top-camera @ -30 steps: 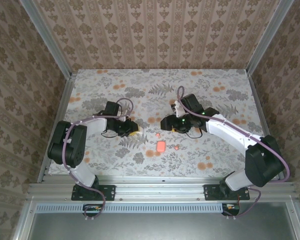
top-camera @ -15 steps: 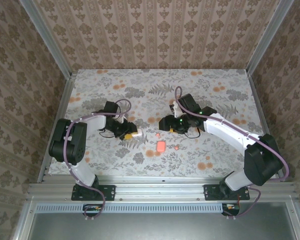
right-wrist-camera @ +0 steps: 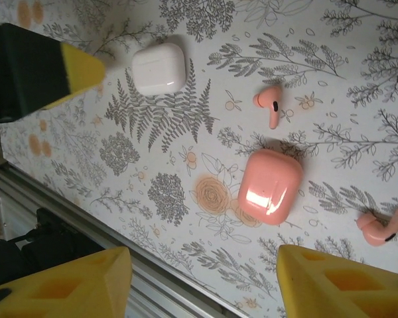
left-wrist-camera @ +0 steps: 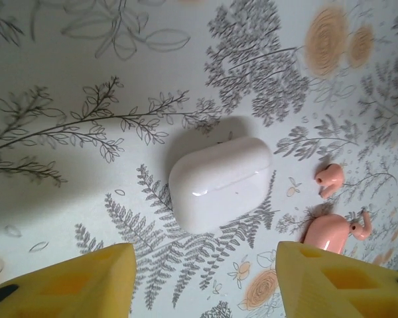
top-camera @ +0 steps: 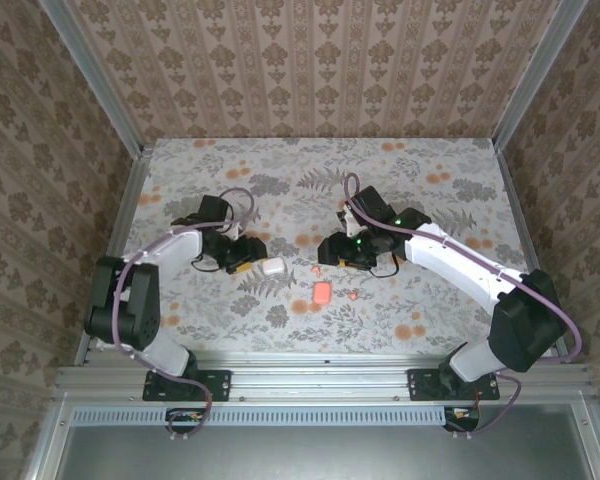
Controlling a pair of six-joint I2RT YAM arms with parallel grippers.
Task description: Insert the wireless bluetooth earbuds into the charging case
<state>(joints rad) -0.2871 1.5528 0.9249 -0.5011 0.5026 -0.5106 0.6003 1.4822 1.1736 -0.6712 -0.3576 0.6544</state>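
The left arm (top-camera: 130,290) stands folded at the left edge of the worktop (top-camera: 430,200). Its elbow is bent back toward the near-left corner, and its forearm reaches toward the middle. The left fingers (top-camera: 242,263) point toward the right edge. They are spread apart and hold nothing. The white case (left-wrist-camera: 219,182) lies closed on the worktop just in front of them, a little left of the middle, and does not touch them.

The right arm (top-camera: 460,262) makes a long curve from the near-right corner toward the middle of the worktop. Its wrist is turned down, so the right fingers (top-camera: 332,250) hang over the worktop. These fingers are also spread apart, with nothing between them.

The coral case (right-wrist-camera: 270,185) lies closed under the right wrist, near the middle and closer to the near edge. One coral earbud (right-wrist-camera: 270,103) lies between the two cases, apart from both. The second coral earbud (right-wrist-camera: 378,228) lies on the other side of the coral case, toward the right edge, near it but not touching. Both earbuds are loose on the worktop, outside the cases.
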